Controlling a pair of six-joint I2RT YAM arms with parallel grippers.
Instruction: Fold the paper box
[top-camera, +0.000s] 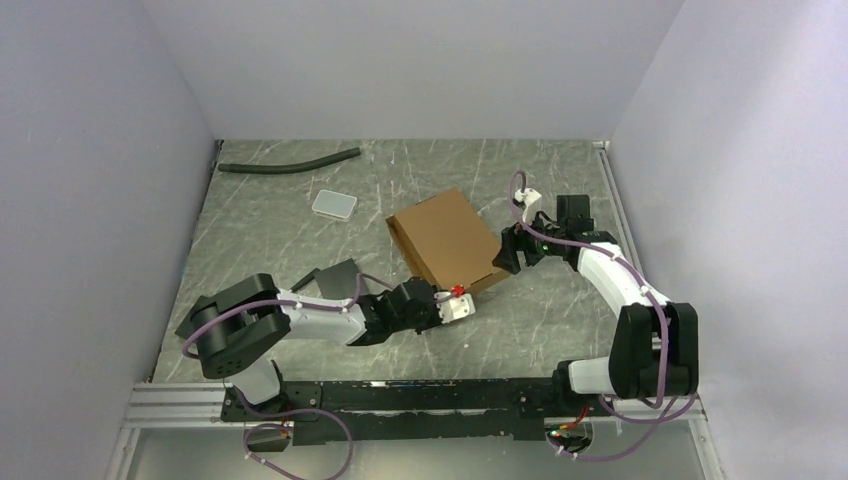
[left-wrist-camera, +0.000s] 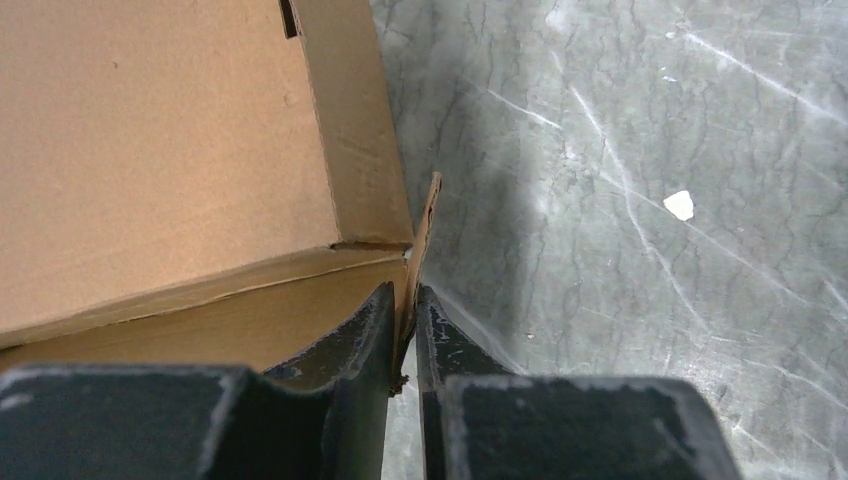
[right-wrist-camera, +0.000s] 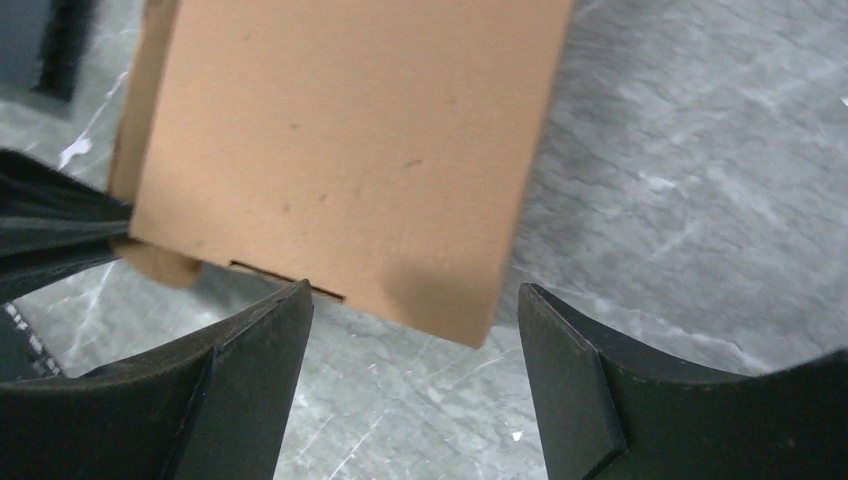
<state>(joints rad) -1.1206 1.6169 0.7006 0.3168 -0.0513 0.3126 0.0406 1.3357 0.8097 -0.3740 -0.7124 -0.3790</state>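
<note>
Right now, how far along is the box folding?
Done: the paper box already looks like a shallow closed shape, walls up and lid down. In hand: the left pincer is shut on a thin flap sticking out at a near corner; the right pincer hangs open at the box's right side, gripping nothing. Left: that flap apparently needs tucking in.

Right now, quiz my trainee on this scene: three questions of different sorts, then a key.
1. True or false: the left hand is shut on a flap of the box.
2. The right hand is: A open, B shut on the box, C out of view.
3. Fill in: the small pad left of the box in the top view is ____ in colour.
Key: 1 true; 2 A; 3 white.
</note>
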